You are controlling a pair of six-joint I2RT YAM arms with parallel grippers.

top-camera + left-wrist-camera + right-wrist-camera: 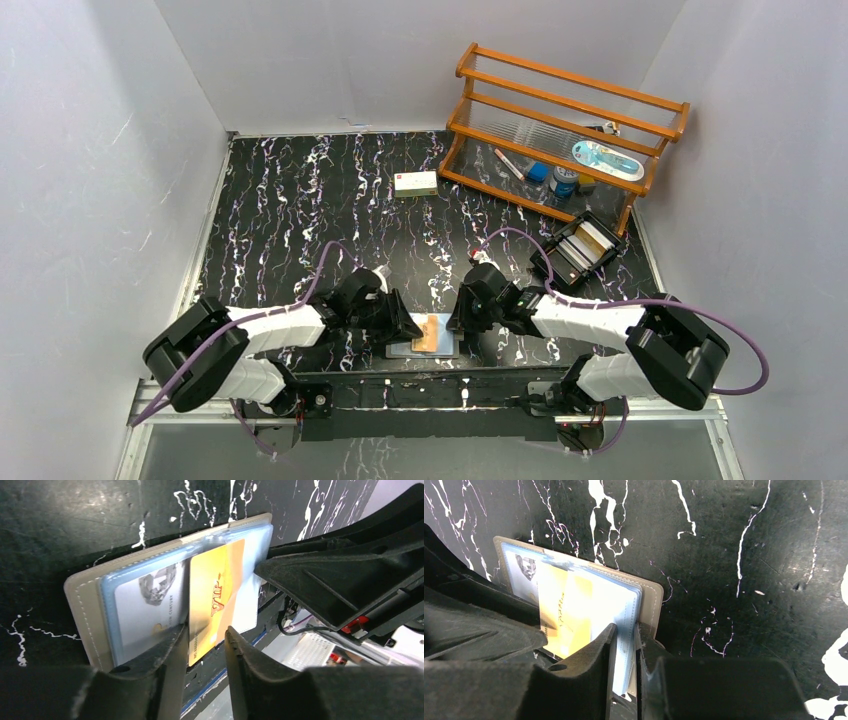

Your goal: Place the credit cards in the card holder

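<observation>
Left end effector [205, 629]: fingers apart; the tan card [215, 595] end sits between them
Right end effector [625, 627]: clamped on the card holder [80, 600] edge
Holder place: you find it open at the near edge of the desk [75, 525]; pale card [150, 605] inside; tan card partly in

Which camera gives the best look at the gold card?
The left wrist view. There the gold card fills mid-frame with its red VIP lettering readable, lying on the open card holder. The right wrist view shows the card foreshortened and partly hidden, its print hard to read. The top view shows only a small tan patch.
</observation>
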